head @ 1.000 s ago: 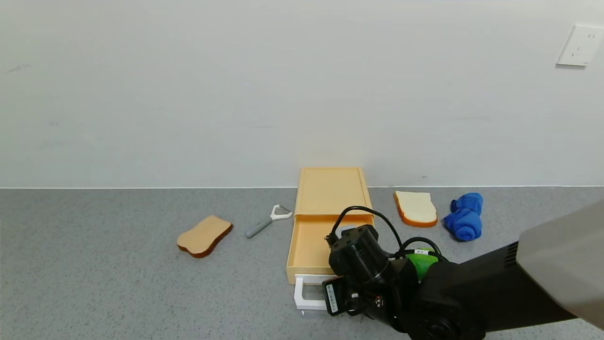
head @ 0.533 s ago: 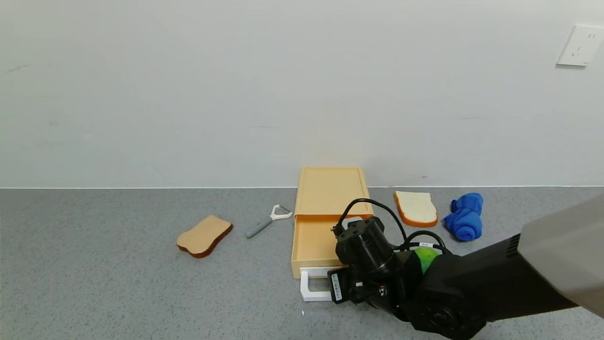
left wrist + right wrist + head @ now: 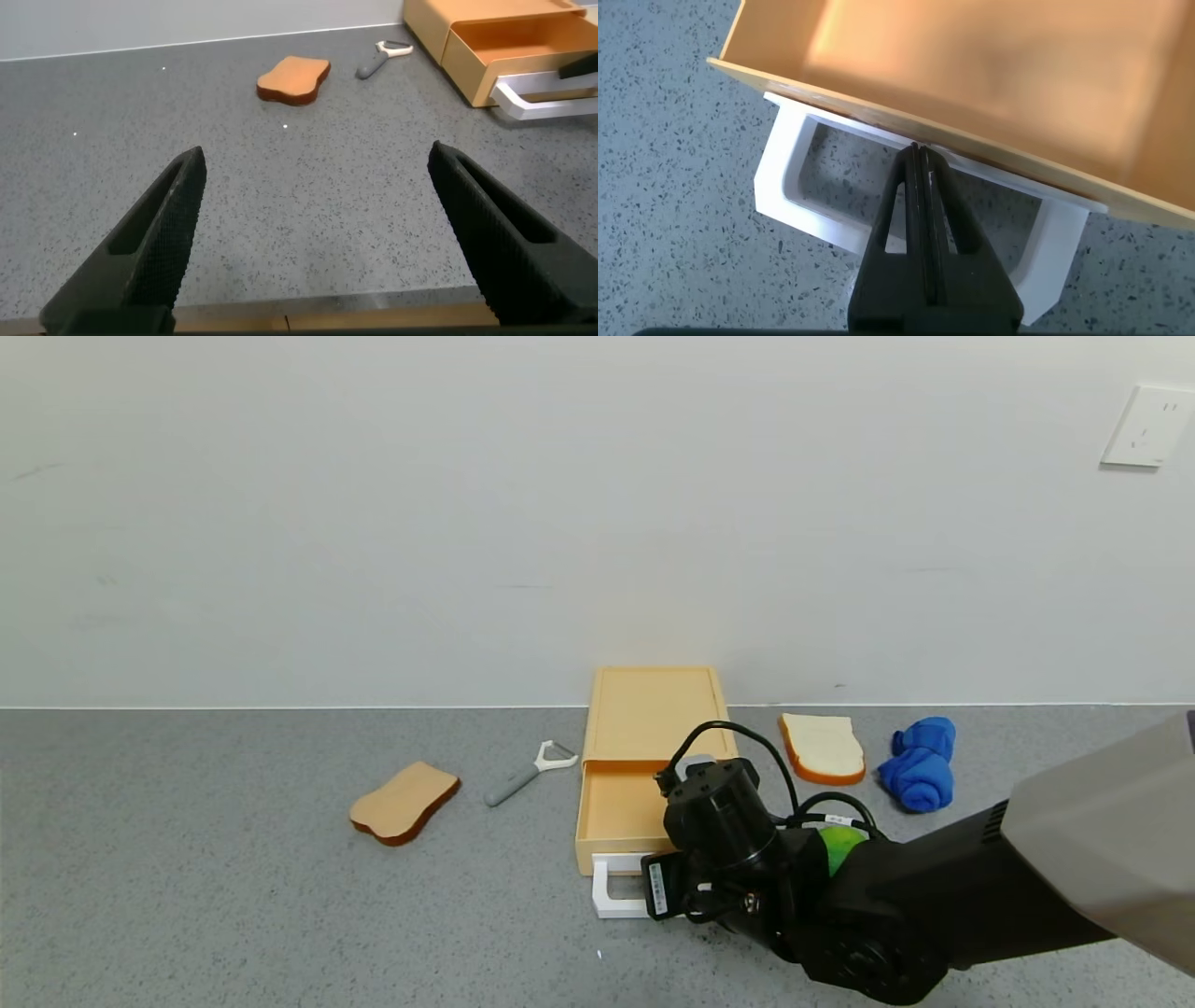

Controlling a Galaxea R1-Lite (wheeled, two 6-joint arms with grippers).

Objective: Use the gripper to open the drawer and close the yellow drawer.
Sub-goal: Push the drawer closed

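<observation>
With the tray half out, the closing step is judged to be in hand.
Drawer (image 3: 624, 803): set against the wall, between peeler and bread.
Right gripper (image 3: 923, 177): fingers pressed together, tips inside the white handle (image 3: 789, 177).
Left gripper (image 3: 313, 243): parked apart, fingers spread.
Next: a straight push toward the wall.
</observation>
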